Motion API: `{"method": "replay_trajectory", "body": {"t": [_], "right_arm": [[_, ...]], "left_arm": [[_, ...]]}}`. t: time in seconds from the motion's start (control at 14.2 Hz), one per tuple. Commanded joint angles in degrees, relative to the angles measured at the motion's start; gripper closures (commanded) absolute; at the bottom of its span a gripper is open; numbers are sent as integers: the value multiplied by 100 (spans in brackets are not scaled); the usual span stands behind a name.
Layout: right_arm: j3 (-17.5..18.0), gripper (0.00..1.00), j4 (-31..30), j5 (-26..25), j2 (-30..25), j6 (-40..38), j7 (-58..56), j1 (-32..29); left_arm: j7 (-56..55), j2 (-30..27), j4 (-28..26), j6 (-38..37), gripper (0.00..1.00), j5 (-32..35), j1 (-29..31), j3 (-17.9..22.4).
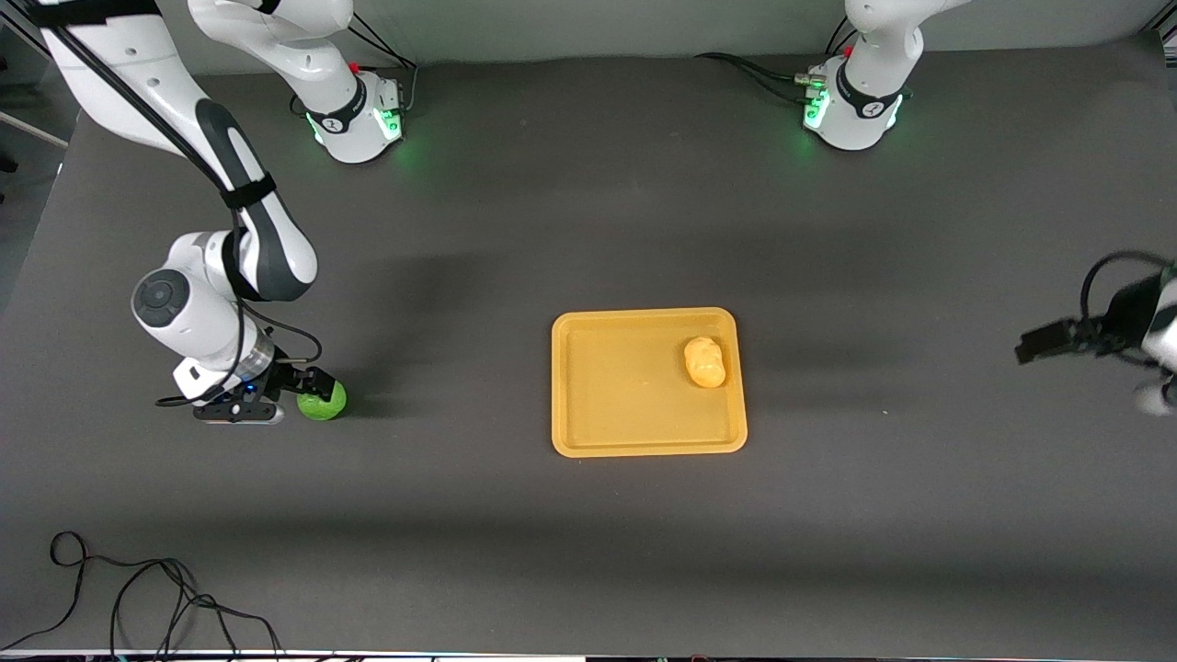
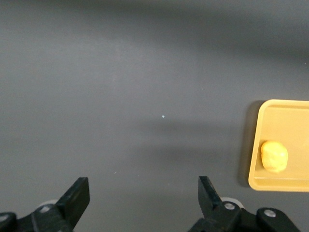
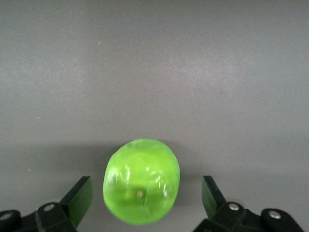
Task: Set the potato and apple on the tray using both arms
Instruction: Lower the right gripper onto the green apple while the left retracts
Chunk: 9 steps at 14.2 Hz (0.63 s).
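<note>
One thing lies in the tray (image 1: 588, 432): the potato (image 1: 705, 361), in the corner toward the left arm's end (nothing else is in there). The apple (image 1: 322, 401) sits on the table between the spread fingers of the right gripper (image 1: 308, 391), which do not grip it. The left gripper (image 2: 144, 200), fingers wide and holding nothing, hangs over bare table beside the tray.

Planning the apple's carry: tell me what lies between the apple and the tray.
Nothing: the front view shows only bare dark table between the apple, sitting between the open right gripper's fingers, and the tray, which holds the potato.
</note>
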Motion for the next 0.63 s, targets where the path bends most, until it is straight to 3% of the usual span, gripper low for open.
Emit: {"method": "replay_trajectory", "body": {"t": [0.0, 0.14, 0.28, 0.56], "right_arm": [[-8, 0, 30, 1, 255, 343, 106, 34], [-8, 0, 56, 1, 325, 379, 106, 26], [1, 0, 65, 1, 404, 379, 89, 26], [28, 1, 65, 1, 501, 309, 62, 26]], "left_arm": [[-20, -1093, -1000, 93, 0, -61, 57, 115], [-12, -1385, -1247, 41, 0, -53, 5, 98], [-38, -1404, -1240, -214, 0, -106, 31, 106], [-38, -1395, -1231, -39, 0, -114, 31, 106]]}}
